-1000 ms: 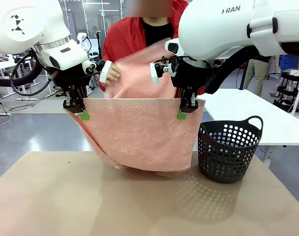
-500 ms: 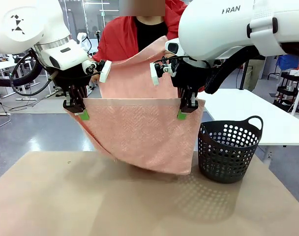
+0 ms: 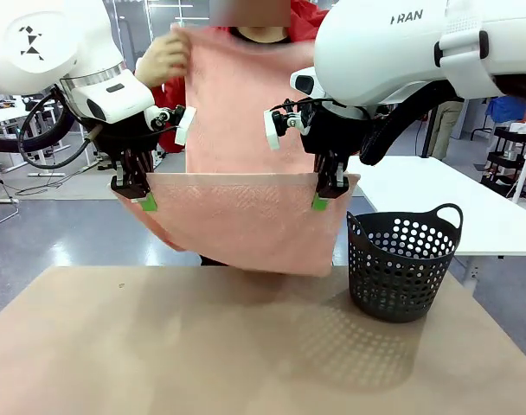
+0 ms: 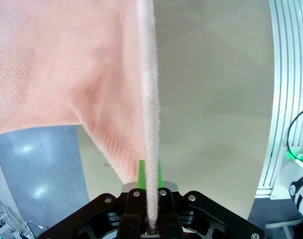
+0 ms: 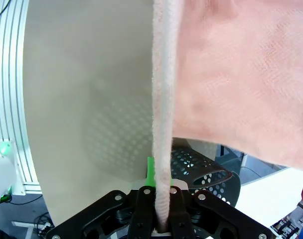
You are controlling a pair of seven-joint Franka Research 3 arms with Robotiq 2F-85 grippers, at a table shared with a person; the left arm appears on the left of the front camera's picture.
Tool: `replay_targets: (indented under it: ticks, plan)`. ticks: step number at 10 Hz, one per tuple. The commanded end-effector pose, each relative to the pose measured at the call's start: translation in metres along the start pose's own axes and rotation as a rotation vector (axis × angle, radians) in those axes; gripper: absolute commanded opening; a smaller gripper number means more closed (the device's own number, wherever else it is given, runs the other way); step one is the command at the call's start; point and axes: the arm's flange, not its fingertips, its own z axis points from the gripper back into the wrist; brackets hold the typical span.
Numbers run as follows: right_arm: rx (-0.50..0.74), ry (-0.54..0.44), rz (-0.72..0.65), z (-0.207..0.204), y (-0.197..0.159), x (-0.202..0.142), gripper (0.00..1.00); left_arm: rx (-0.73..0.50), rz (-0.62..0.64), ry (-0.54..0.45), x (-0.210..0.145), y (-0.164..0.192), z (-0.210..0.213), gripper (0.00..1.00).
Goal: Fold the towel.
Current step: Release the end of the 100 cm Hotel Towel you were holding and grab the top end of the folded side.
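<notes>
Clenching towel [image 3: 246, 220] hem in left end effector [image 3: 146, 201] at 9 o'clock, right end effector [image 3: 320, 201] at 3, to stretch it level above tabletop [image 3: 159, 346] for folding.

The towel [image 3: 246, 220] is salmon-pink terry with a zigzag weave and a plain hem. It hangs in the air, its near hem stretched level between the left gripper [image 3: 144, 200] and right gripper [image 3: 322, 200], sagging in a fold below, its far end held high by a hand [image 3: 163, 57]
</notes>
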Motion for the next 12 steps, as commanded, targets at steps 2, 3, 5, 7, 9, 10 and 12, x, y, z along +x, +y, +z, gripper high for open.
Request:
replay_targets:
  ticks: [2,3,5,7,9,10,12]
  plan:
    - [-0.003,0.003,0.000,0.0003,-0.0004,-0.0008,0.00,0.002,0.000,-0.001,0.0002,0.0011,0.0009,0.00]
    - [-0.003,0.003,0.000,0.0003,-0.0004,-0.0008,0.00,0.002,0.000,-0.001,0.0002,0.0011,0.0009,0.00]
    - [-0.003,0.003,0.000,0.0003,-0.0004,-0.0008,0.00,0.002,0.000,-0.001,0.0002,0.0011,0.0009,0.00]
    - [-0.003,0.003,0.000,0.0003,-0.0004,-0.0008,0.00,0.002,0.000,-0.001,0.0002,0.0011,0.0009,0.00]
    - [-0.003,0.003,0.000,0.0003,-0.0004,-0.0008,0.00,0.002,0.000,-0.001,0.0002,0.0011,0.0009,0.00]
    - [-0.003,0.003,0.000,0.0003,-0.0004,-0.0008,0.00,0.002,0.000,-0.001,0.0002,0.0011,0.0009,0.00]
    - [-0.003,0.003,0.000,0.0003,-0.0004,-0.0008,0.00,0.002,0.000,-0.001,0.0002,0.0011,0.0009,0.00]
